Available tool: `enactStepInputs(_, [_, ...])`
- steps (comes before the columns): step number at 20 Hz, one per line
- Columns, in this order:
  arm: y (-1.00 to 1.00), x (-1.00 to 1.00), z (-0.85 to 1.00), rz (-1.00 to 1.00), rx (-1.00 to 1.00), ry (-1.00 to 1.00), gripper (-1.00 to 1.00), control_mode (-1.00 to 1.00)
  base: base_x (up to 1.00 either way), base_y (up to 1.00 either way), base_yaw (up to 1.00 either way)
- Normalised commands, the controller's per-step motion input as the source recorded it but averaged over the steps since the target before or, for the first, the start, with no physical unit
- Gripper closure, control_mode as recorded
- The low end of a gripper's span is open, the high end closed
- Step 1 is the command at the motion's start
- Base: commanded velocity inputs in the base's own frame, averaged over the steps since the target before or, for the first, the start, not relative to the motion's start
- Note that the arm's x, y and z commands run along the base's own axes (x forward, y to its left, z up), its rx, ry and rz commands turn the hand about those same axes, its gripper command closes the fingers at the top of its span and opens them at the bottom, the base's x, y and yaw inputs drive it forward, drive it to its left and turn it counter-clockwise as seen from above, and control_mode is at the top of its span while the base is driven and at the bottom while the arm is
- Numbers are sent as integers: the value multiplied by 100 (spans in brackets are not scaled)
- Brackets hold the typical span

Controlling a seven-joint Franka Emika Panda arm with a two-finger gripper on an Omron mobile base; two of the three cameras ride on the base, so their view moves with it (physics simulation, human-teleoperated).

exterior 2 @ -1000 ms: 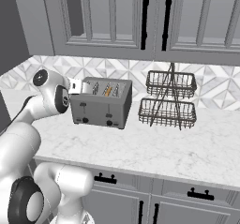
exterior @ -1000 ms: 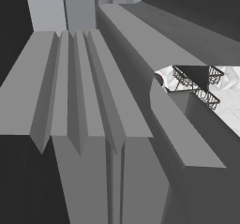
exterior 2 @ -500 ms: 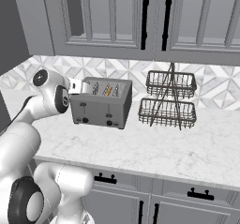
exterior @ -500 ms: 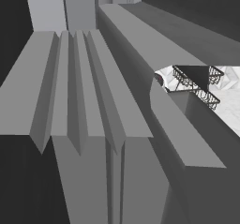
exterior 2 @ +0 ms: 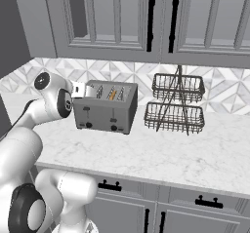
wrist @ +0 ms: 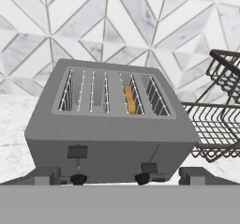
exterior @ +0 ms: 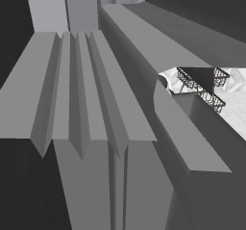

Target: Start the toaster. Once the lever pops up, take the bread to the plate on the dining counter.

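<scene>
Grey toaster (wrist: pixel 110 124) sits dead centre in the hand view, bread (wrist: pixel 129 99) tucked down in a right-hand slot, gripper (wrist: pixel 119 176) spread wide with fingertips (wrist: pixel 47 175) flanking its base, holding nothing, no readable writing anywhere.

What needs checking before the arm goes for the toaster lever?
1. Bread seated in a toaster slot: ok, right-hand pair.
2. Lever on the bread's side already down: cannot tell; it sits lower than the other lever.
3. End effector lined up with toaster front: ok, facing it.
4. End effector open: ok, fingers wide apart.
5. Wire basket rack clear of path: ok, stands right of the toaster.
</scene>
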Motion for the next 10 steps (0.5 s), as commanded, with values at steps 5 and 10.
enactStepInputs(5, [0,0,0,0,0,0,-100,-100,0,0,0])
enactStepInputs(10, [0,0,0,0,0,0,-100,-100,0,0,0])
